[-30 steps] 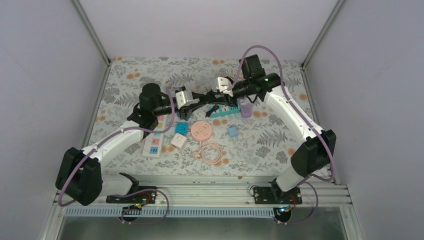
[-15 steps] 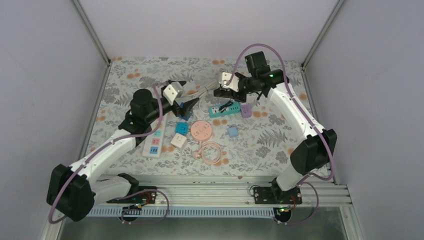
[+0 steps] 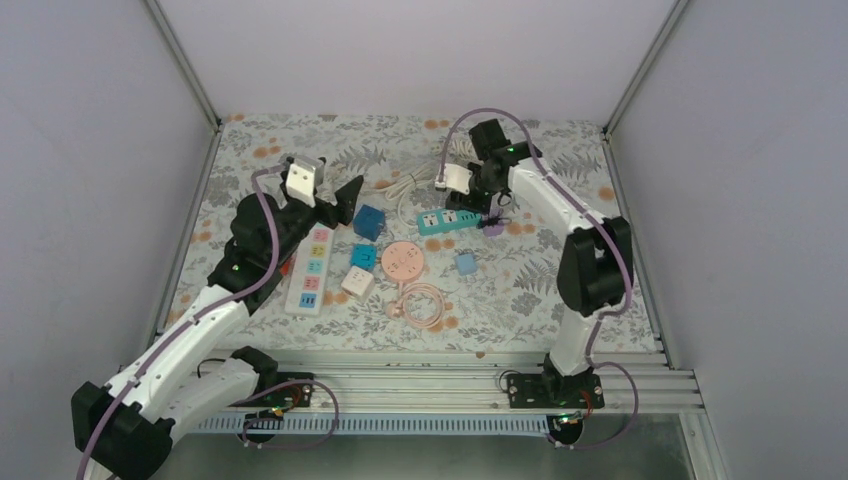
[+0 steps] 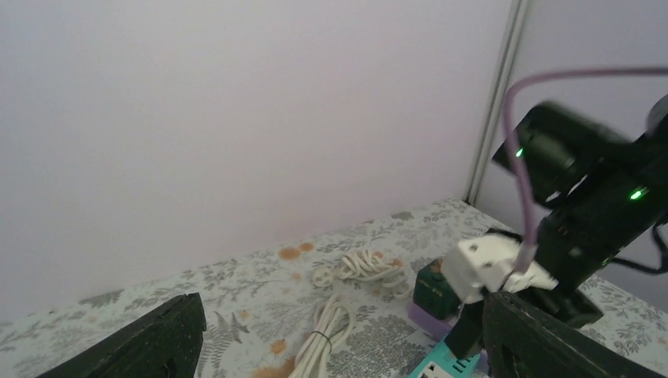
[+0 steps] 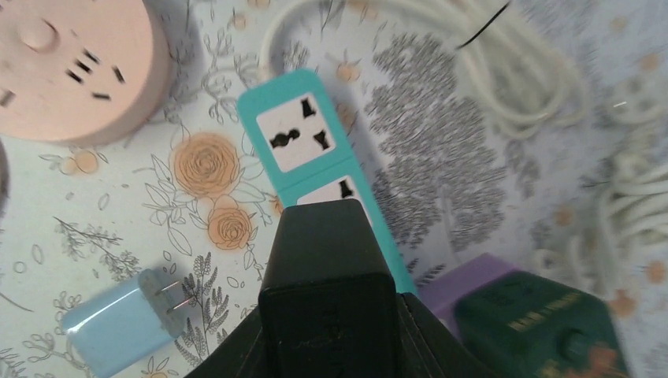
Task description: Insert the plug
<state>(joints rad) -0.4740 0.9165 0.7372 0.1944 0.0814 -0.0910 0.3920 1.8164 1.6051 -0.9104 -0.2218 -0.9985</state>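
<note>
A black plug (image 5: 323, 236) is clamped in my right gripper (image 5: 329, 331), which is shut on it. The plug hangs over the second socket of the teal power strip (image 5: 303, 134). In the top view the right gripper (image 3: 478, 203) is at the right end of that strip (image 3: 440, 222). In the left wrist view the lower end of the plug (image 4: 473, 339) overlaps the strip (image 4: 449, 368) in the picture; I cannot tell whether its pins are in. My left gripper (image 3: 335, 197) stands open and holds nothing, well to the left of the strip, its fingers (image 4: 157, 339) wide apart.
A purple block carrying a dark green cube (image 5: 536, 323) sits right of the strip. A light blue plug (image 5: 118, 319), a pink round socket (image 3: 403, 260), a blue cube (image 3: 369, 221), a white power strip (image 3: 310, 270), small cubes and coiled white cables (image 4: 370, 268) lie around.
My left gripper has opened and drawn back to the left. My right gripper has swung down with the black plug to above the teal strip.
</note>
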